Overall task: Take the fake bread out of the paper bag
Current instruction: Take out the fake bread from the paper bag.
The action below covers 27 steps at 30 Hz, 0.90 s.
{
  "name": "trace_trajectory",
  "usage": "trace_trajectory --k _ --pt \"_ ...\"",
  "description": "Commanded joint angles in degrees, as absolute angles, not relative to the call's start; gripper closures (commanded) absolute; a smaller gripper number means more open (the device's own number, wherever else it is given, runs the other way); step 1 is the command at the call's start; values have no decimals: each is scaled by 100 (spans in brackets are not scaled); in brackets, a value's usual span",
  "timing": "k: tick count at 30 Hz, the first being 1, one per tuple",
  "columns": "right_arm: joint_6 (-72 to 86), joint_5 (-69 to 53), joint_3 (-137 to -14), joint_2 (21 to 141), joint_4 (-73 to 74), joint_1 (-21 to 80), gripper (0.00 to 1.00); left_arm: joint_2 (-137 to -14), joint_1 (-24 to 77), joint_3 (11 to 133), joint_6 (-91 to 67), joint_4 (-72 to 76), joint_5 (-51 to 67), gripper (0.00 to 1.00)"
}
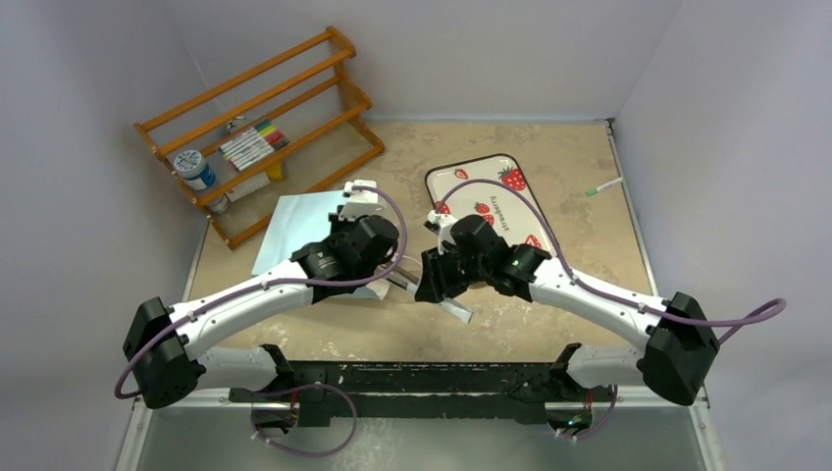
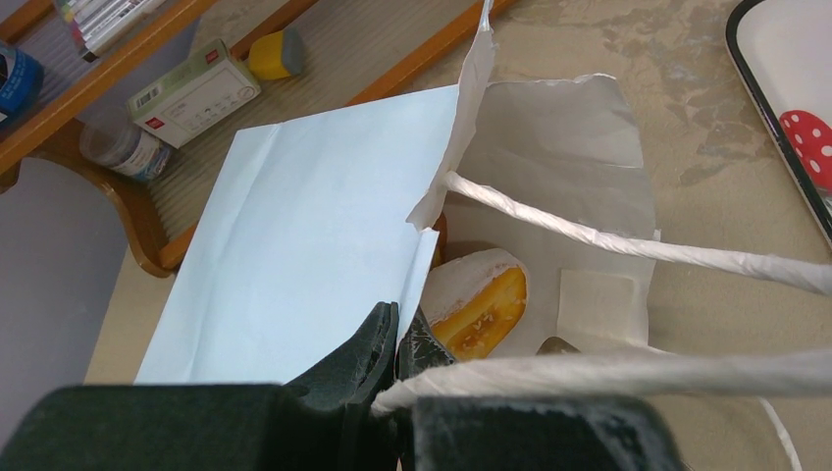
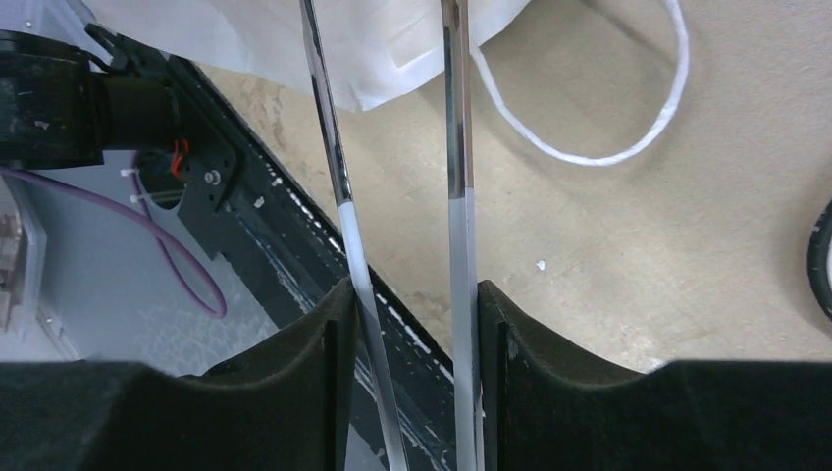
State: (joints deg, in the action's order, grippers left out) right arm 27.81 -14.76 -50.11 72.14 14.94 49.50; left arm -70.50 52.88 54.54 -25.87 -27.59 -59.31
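The left tool (image 2: 395, 343) is pressed together, pinching the near edge of the paper bag (image 2: 294, 255) at its mouth, and one white cord handle (image 2: 608, 240) stretches away from that spot across the opening. The pale-blue bag lies flat on the bench (image 1: 589, 226) with its mouth gaping toward the right, and a torn flap of its upper wall stands up to show the white inside. One piece of the fake bread (image 2: 486, 309), an orange-yellow oval with a pale rim, lies just inside the mouth on the lower wall, close beside the tool's fingertips; whether more pieces sit deeper in cannot be told. The right tool (image 3: 412, 329) is closed part-way on the tongs (image 3: 456, 147), a finger pad pressing on each of the two metal arms, which run side by side away from it toward the white paper of the bag; their tips are cut off at the top of the right wrist view. The bag's other cord handle (image 3: 628, 147) lies in a loose loop on the bench beside them. Beyond the right tool sits a white strawberry-print tray (image 1: 471, 177), with a green marker (image 1: 605, 186) further right. Behind the bag, a wooden rack (image 1: 242, 80) holds pens and a few small containers.
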Motion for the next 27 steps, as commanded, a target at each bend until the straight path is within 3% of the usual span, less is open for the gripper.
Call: trace_trajectory --k 1,27 --pt "3071 -1889 -5013 7243 1028 4968 56 -6775 5309 5774 -2507 -2558 -5827 100" --pt "3969 -3227 -4521 7769 13 4019 56 -6372 5309 5724 -2449 -2716 -5705 100"
